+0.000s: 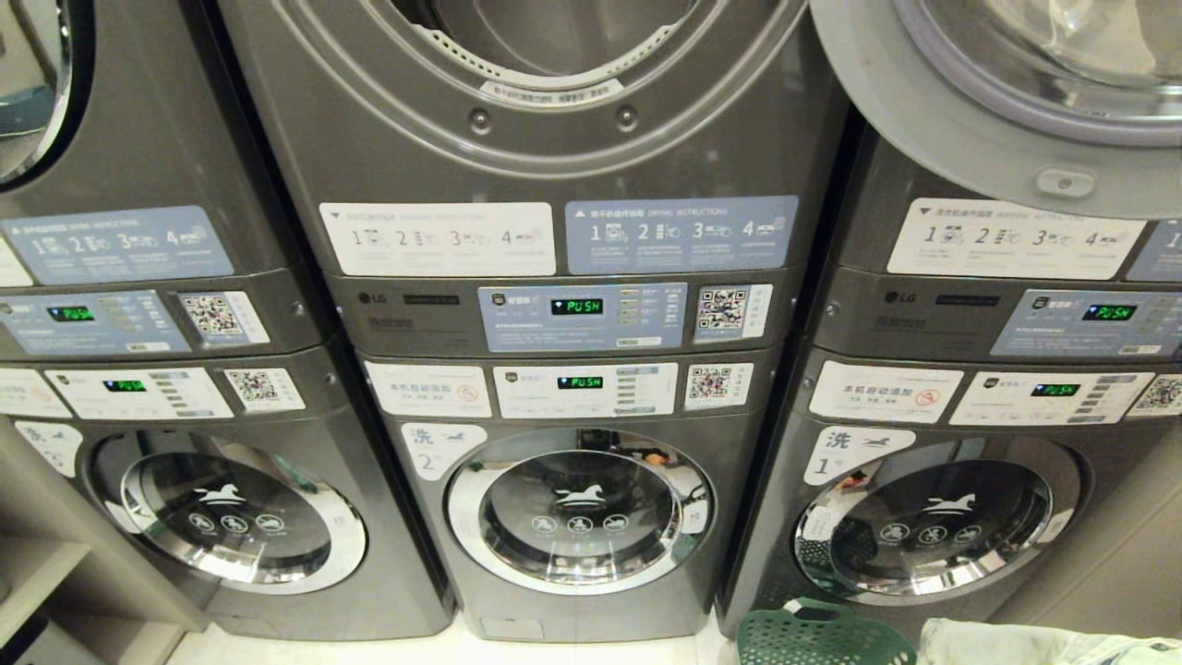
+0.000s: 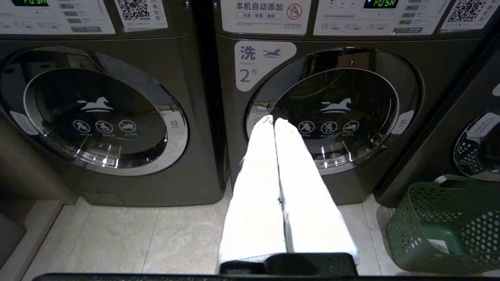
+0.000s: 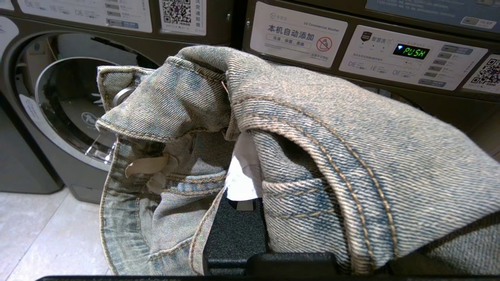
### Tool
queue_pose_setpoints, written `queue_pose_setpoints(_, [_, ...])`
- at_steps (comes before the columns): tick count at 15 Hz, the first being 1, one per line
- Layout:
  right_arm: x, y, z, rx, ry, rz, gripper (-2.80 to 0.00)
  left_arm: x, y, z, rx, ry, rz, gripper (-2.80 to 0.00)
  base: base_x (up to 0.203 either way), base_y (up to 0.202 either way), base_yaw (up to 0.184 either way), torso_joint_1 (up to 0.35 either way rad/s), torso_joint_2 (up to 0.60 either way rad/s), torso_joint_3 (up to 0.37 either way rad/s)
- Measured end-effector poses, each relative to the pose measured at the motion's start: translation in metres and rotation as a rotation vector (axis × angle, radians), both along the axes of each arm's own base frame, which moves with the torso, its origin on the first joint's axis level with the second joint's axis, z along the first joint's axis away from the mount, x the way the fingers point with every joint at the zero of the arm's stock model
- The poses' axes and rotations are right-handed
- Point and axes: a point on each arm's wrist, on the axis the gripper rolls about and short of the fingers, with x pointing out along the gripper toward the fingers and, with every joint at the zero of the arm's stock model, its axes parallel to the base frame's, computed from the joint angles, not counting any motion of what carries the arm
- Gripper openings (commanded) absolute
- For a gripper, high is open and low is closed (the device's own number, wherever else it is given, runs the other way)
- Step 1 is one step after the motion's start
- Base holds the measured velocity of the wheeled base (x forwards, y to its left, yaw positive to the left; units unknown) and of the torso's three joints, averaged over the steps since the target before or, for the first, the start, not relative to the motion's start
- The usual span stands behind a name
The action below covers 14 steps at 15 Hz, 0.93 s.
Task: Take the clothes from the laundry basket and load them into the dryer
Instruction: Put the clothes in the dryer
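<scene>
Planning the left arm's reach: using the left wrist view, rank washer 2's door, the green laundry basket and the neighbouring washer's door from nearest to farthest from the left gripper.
1. Washer 2's door, directly beyond the shut left gripper.
2 and 3. Neighbouring washer's door to one side, green laundry basket on the floor to the other: too close to call.

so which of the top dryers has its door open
The middle dryer: its drum mouth is bare, and its door is swung out to the right. The upper left unit's door covers its opening.
</scene>
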Motion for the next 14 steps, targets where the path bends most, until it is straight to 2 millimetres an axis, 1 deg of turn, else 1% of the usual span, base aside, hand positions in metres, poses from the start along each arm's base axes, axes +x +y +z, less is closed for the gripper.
queue_pose_setpoints(6, [0.0000, 0.0000, 0.0000, 0.000, 0.000, 0.000, -2.80, 0.0000, 0.0000, 0.0001, 0.000, 0.000, 0.001, -2.80, 0.000, 0.000, 0.000, 0.121, -0.25, -0.135])
queue_pose_setpoints(14, [0.0000, 0.0002, 0.0001, -0.004, -0.001, 0.007, -2.80, 0.0000, 0.0000, 0.0001, 0.010, 0.000, -0.003, -2.80, 0.000, 0.000, 0.000, 0.082, -0.16, -0.084])
